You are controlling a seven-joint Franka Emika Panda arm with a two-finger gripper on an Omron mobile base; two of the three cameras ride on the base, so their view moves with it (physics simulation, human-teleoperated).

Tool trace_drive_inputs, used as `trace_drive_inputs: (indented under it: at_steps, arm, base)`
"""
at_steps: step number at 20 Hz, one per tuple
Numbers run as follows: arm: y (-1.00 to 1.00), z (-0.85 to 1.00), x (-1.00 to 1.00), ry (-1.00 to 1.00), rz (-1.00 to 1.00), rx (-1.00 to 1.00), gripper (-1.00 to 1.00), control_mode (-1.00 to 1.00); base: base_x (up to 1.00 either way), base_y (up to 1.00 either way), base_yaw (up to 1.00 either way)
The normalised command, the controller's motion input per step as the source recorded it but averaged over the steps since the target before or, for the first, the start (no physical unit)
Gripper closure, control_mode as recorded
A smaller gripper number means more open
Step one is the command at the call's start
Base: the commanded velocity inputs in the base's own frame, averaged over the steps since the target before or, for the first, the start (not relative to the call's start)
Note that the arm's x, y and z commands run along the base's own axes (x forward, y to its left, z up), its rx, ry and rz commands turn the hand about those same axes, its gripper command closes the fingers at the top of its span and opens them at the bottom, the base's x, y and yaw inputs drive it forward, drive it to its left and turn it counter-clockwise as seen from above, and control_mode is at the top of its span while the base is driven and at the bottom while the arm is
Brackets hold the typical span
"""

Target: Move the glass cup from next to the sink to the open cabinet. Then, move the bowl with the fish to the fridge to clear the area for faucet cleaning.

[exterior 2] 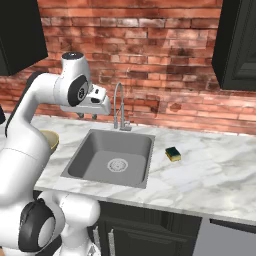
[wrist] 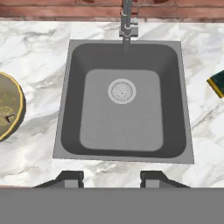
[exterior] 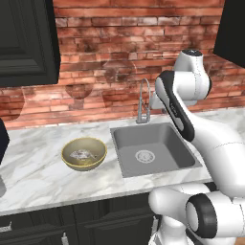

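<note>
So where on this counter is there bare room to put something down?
The widest bare marble lies right of the sponge, running to the counter's right end. A smaller patch sits between the bowl and the sink. The sink basin is empty too. The tightest spot is behind the sink, around the faucet by the brick wall.

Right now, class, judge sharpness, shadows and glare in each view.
Left base view: olive-yellow round bowl soft-edged, no glare. Right base view: even light, yellow-green sponge casts little shadow. Hand view: grey rectangular sink crisp, its inner walls shaded darker.
</note>
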Motion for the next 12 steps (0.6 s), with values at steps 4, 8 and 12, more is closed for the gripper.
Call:
trace_drive_inputs:
  at_steps: [4,8,12]
  arm:
    - [0.00,0.00,0.00,0.00,0.00,0.00,-1.00,-1.00]
    - [0.01,0.00,-0.06,0.00,0.00,0.00,-1.00,-1.00]
    - [0.00,0.00,-0.27,0.00,0.00,0.00,-1.00,-1.00]
  base:
    - [0.00,0.00,0.00]
    - [0.00,0.00,0.00]
    - [0.00,0.00,0.00]
